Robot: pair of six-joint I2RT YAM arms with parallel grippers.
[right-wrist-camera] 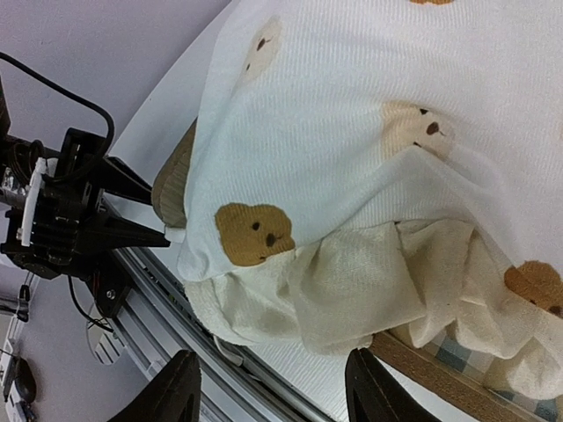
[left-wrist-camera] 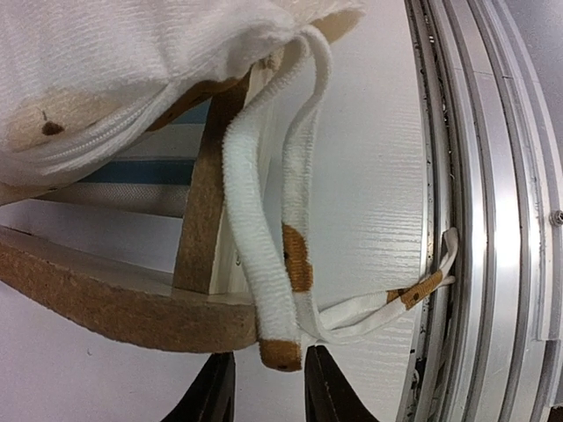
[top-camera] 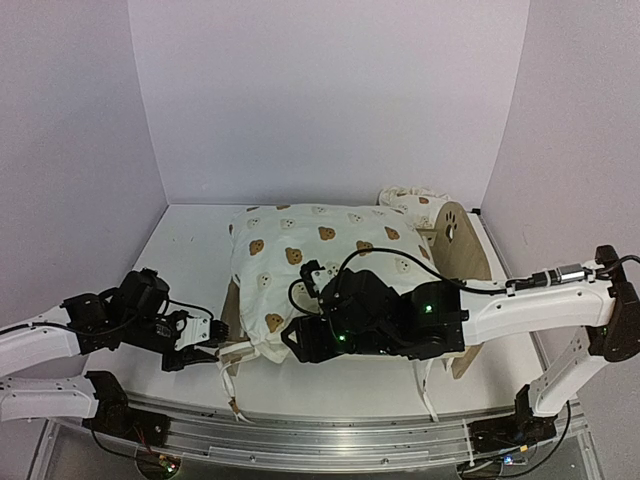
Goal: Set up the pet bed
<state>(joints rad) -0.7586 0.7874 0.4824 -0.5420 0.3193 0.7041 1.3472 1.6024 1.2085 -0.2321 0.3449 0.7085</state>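
The pet bed stands mid-table, its rounded headboard (top-camera: 458,240) to the right. The cream bear-print cushion (top-camera: 310,250) lies over it, rumpled at the near edge (right-wrist-camera: 352,290). A small matching pillow (top-camera: 410,200) sits behind the bed. My left gripper (top-camera: 215,352) is at the bed's front-left corner. In the left wrist view its fingers (left-wrist-camera: 271,391) stand narrowly apart around the brown end of a cushion tie strap (left-wrist-camera: 255,220), with a gap beside it. The wood frame (left-wrist-camera: 114,308) and striped base (left-wrist-camera: 123,171) show under the cushion. My right gripper (right-wrist-camera: 274,387) hangs open over the cushion's near edge, empty.
An aluminium rail (top-camera: 350,430) runs along the table's near edge, and a second tie strap (left-wrist-camera: 413,290) reaches over to it. White walls close in the left, back and right. More ties hang off the front right of the bed (top-camera: 428,385).
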